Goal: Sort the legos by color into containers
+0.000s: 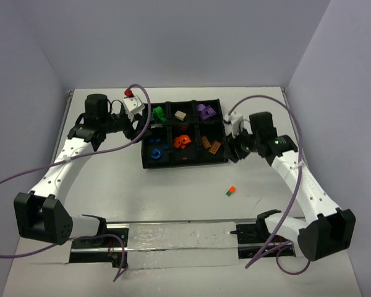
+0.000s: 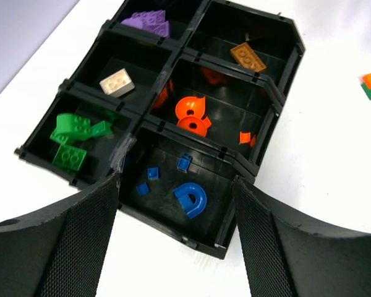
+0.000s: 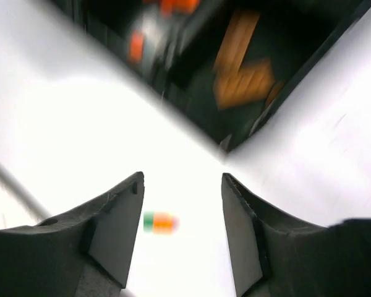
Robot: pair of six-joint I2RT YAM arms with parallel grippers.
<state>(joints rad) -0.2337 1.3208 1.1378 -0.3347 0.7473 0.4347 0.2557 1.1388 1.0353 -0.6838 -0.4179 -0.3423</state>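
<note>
The black tray [image 1: 185, 163] is sitting toward the far side of the white table [image 1: 111, 192], and each of its six compartments is holding a single colour. In the far row, green bricks [image 2: 71, 133] are lying on the left, one tan brick [image 2: 117, 82] in the middle and purple pieces [image 2: 149, 22] on the right. In the near row, a blue arch [image 2: 190, 199] and three smaller blue bits [image 2: 184, 162] are lying on the left, orange pieces [image 2: 193, 112] in the middle and brown plates [image 2: 247, 57] on the right.

The left claw [image 2: 176, 185] is hovering over the left end of the tray, just above the blue compartment. Its fingers [image 2: 68, 247] are standing wide apart and are gripping nothing; the blue arch is showing in the gap below them.

The right claw [image 3: 182, 182] is hanging just off the right end of the tray, beside the brown compartment, and is tilting down toward the table. Its fingers are also standing apart, with nothing held between them. Its wrist view is coming through blurred.

An orange and green pair [image 1: 230, 190] of small bricks is lying side by side on the bare table, outside the tray, near its front right corner and touching neither claw. From the right wrist it is showing low in the gap between the fingers, down on the table
</note>
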